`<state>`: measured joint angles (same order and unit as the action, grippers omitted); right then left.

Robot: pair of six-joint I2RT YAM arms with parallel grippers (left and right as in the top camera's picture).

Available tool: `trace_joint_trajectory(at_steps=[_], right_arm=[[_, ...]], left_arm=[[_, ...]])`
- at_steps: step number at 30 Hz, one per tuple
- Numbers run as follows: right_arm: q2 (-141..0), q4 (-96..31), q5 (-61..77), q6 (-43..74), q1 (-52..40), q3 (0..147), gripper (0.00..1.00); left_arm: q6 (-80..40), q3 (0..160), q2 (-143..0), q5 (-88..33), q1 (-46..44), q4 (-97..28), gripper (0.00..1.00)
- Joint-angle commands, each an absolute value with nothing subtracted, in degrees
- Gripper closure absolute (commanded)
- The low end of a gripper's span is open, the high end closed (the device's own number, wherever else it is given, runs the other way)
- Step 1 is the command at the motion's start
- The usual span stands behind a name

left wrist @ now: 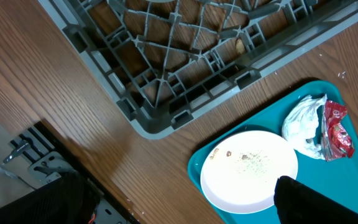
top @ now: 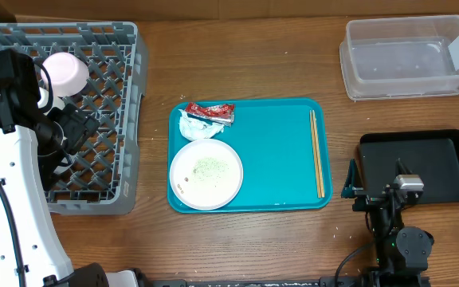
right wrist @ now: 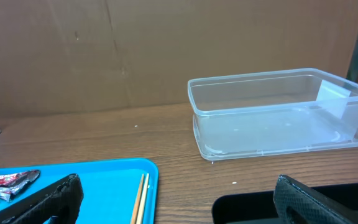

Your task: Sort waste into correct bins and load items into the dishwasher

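On the teal tray lie a white plate with food crumbs, a crumpled napkin, a red sauce packet and wooden chopsticks. A pale-pink dish sits in the grey dishwasher rack. My left gripper hangs open over the rack's near right part. Its wrist view shows the rack corner, plate, napkin and packet. My right gripper is open and empty, raised above the black tray's left edge.
The clear tub stands at the back right, also seen ahead of the right gripper as a tub with a white label. Chopsticks lie at the teal tray's right edge. Bare wooden table separates rack, tray and bins.
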<state>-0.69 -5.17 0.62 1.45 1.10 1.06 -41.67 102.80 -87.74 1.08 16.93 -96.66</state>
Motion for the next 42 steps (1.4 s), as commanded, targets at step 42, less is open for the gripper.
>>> trace_joint_trajectory(at_steps=[42], right_arm=[[-0.2,-4.1,3.5,3.7,1.3,0.5,0.00]], left_arm=[[-42.4,103.9,-87.6,0.6,17.1,-96.8,0.00]])
